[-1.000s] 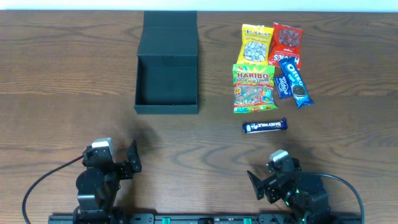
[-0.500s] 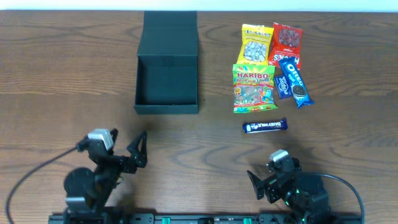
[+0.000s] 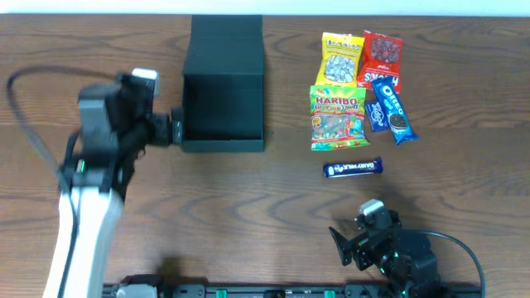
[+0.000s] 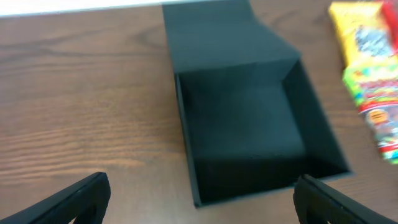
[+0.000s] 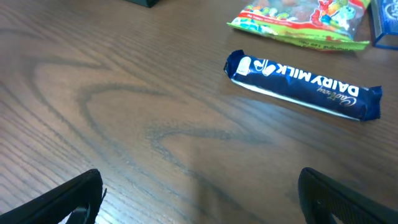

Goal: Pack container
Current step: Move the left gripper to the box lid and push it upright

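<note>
The container point(image 3: 222, 112) is a dark green-black box standing open and empty at the table's back centre, its flap lid point(image 3: 226, 40) laid flat behind it. My left gripper point(image 3: 171, 129) hovers open just off the box's left wall. In the left wrist view the container point(image 4: 249, 124) fills the middle, and the left gripper point(image 4: 200, 186) spreads wide over its near left corner with nothing between the fingers. My right gripper point(image 3: 352, 229) rests open near the front edge. In its wrist view the right gripper point(image 5: 200, 180) frames bare wood.
Snack packets lie right of the box: a yellow packet point(image 3: 342, 58), a red packet point(image 3: 382, 60), a Haribo bag point(image 3: 338, 117), an Oreo pack point(image 3: 393, 108) and a Dairy Milk bar point(image 3: 353, 168) nearest the right gripper. The left arm's cable point(image 3: 25, 108) loops at far left.
My left arm has risen from the front edge and swung back to the container's left side, still open. The right arm has not moved.
</note>
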You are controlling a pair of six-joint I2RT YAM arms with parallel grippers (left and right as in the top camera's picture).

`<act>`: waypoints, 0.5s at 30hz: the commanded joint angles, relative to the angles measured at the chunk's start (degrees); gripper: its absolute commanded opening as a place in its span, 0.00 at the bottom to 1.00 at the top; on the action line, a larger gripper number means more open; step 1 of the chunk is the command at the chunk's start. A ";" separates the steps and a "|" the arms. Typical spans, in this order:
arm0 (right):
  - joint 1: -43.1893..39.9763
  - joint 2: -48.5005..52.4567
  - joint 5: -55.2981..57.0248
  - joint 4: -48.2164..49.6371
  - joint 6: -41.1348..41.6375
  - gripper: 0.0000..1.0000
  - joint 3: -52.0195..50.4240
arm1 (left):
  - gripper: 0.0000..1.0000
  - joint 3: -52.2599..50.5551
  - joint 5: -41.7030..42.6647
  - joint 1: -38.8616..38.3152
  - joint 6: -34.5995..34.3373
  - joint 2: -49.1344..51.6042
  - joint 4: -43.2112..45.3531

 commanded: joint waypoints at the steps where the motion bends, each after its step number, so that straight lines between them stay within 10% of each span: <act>1: 0.59 -0.35 0.20 -0.11 -0.66 0.99 -0.42 | 0.95 3.67 -0.07 -0.07 3.61 7.52 0.48; 6: 0.59 -0.35 0.20 -0.13 -0.66 0.99 -0.42 | 0.90 3.67 -0.66 0.13 3.61 14.64 7.26; 11: 0.59 -0.35 0.20 -0.11 -0.66 1.00 -0.42 | 0.39 3.67 -0.57 0.11 3.58 22.25 13.53; 15: 0.59 -0.35 0.20 -0.11 -0.66 0.99 -0.42 | 0.40 3.67 -0.22 0.09 3.54 26.60 15.56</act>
